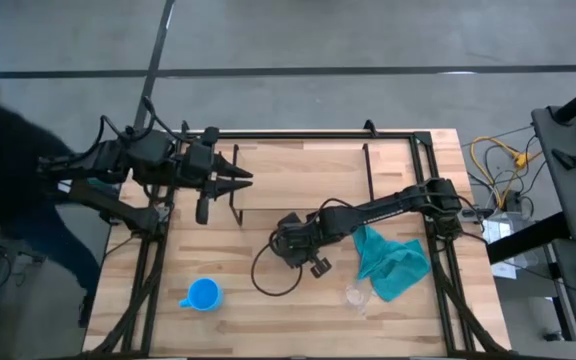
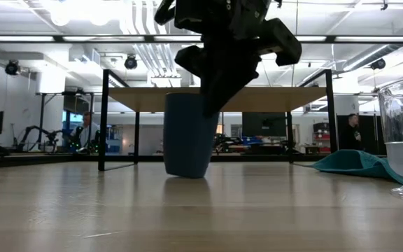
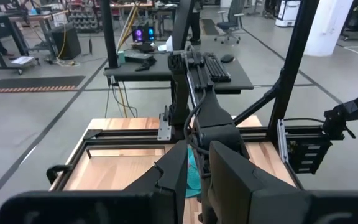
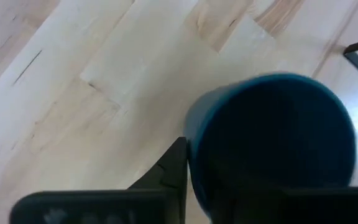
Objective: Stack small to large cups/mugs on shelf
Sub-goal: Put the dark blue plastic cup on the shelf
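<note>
The dark navy-blue cup [image 2: 187, 136] stands with its base on the table, in front of the shelf [image 2: 215, 99], a light board on thin black legs. My right gripper [image 2: 215, 98] comes down onto the cup's rim from above and is shut on it; in the high view this gripper [image 1: 296, 246] hides the cup. The light-blue mug [image 1: 203, 295] stands near the table's near left. The tiny clear glass cup [image 1: 356, 297] stands near the near edge, beside the teal cloth. My left gripper [image 1: 246, 177] waits part open in the air over the table's far left. My right gripper holds the navy cup at its rim [image 4: 191, 140], coming from above and pointing down. One finger [image 4: 174, 171] lies against the outside of the wall. The cup itself hides the other finger. The cup stands about upright with its base [image 2: 186, 173] on the table.
A crumpled teal cloth [image 1: 392, 262] lies right of the right gripper, next to the glass cup. A black cable [image 1: 268, 272] loops in the air by the right gripper. Black frame rails [image 1: 308, 134] run along the table's edges. A person [image 1: 3, 160] stands at the left.
</note>
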Tool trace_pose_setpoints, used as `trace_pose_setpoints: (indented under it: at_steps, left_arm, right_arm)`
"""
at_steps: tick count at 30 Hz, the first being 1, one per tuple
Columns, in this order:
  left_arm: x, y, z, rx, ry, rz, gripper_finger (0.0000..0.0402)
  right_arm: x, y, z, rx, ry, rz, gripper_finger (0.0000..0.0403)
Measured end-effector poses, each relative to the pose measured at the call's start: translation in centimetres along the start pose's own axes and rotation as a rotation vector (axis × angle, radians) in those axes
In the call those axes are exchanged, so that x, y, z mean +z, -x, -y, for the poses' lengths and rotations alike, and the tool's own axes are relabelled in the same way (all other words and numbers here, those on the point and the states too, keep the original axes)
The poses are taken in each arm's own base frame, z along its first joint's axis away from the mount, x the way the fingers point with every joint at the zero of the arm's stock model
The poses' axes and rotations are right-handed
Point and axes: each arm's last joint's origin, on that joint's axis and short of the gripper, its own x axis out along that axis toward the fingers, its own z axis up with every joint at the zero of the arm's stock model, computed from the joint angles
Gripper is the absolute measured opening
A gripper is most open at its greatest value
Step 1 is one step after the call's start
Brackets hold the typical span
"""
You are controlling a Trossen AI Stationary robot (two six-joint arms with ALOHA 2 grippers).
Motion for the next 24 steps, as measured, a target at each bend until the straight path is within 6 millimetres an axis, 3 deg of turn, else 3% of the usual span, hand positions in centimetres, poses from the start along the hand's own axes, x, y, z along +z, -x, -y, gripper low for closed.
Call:
trace_pose_setpoints:
  at_steps: [6, 10, 17, 24]
  left_arm:
    - [0.0, 0.1, 0.0, 0.000, -0.002, -0.003, 0.0056]
    - [0.0, 0.0, 0.0, 0.000, -0.002, -0.003, 0.0056]
    - [0.0, 0.1, 0.0, 0.000, -0.002, -0.003, 0.0056]
    - [0.0, 0.1, 0.0, 0.000, -0.002, -0.002, 0.0056]
  right_arm:
    - [0.1, 0.2, 0.2, -0.045, -0.023, -0.010, 0.0010]
    - [0.7, 1.7, 0.6, -0.090, -0.044, -0.008, 0.0010]
    - [1.5, 8.5, 1.6, -0.151, -0.224, 0.116, 0.0009]
    - [0.0, 17.2, 1.8, -0.389, -0.382, 0.057, 0.0009]
